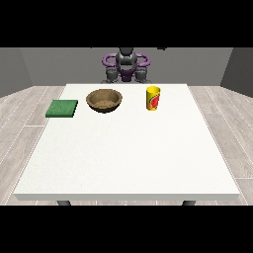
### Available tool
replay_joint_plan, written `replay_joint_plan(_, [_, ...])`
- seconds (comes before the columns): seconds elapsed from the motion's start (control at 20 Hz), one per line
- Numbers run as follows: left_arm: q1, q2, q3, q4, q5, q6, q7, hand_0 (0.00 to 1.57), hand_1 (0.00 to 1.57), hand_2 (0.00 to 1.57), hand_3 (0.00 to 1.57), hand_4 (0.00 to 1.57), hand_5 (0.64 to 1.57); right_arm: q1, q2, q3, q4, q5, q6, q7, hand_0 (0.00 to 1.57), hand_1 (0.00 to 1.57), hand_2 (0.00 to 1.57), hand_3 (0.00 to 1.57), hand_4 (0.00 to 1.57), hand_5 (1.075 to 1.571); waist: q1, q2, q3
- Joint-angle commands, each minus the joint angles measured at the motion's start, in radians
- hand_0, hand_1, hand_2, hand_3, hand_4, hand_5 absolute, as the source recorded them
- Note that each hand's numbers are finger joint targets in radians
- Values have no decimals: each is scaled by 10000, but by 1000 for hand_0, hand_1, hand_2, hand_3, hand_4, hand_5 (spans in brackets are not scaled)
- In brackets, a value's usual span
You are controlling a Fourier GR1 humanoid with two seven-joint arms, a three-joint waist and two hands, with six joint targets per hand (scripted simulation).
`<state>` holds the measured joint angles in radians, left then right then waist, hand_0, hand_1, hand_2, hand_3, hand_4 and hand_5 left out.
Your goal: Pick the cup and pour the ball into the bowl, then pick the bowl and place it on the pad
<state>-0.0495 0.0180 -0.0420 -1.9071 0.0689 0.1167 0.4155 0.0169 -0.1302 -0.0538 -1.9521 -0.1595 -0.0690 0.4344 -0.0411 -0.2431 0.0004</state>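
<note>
The cup (153, 98) stands upright on the tabletop (128, 153), its long axis vertical and its open mouth facing straight up. It is a yellow cylinder with a smooth, glossy wall and a red mark on the side that faces across the table. Whether a ball lies inside it cannot be made out from here; the rim hides the interior.

To the cup's left in the view, set apart from it by a stretch of bare white surface, sits the bowl (104, 100). It is round, shallow and brown, with a grainy, wood-like look and a darker hollow. Farther left again, near the tabletop's left edge, lies the pad (62, 108), a flat green square with a matte, slightly rough face. The three things form a loose row across the far part of the tabletop, none touching another.

Behind that row, past the far edge, the robot (126, 66) stands with a dark grey torso and purple curved parts at the hips. Its arms are out of view above the picture's top edge, and I cannot pick out either robot hand clearly enough to say whether the fingers are relaxed, clenched or holding anything. Nothing touches the cup, and it stands well in front of the robot, slightly to the view's right of its body.

The tabletop is a large, plain white slab over a pale plank floor (20, 128).
</note>
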Motion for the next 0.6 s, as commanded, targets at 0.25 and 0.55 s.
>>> replay_joint_plan(0.25, [-1373, -61, 134, 1536, -661, 146, -3076, 0, 0, 0, 0, 548, 1526, -912, 736, 445, 792, 535, 61, -2594, 0, 0, 0, 87, 712, 1545, -156, 3334, -3])
replay_joint_plan(0.55, [-963, 1, 336, 3332, -1094, -168, -5922, 0, 0, 0, 0, 528, 1491, -1585, 253, -572, 1389, -131, 526, -3330, 0, 0, 0, 0, 692, 1551, -252, 4510, -7])
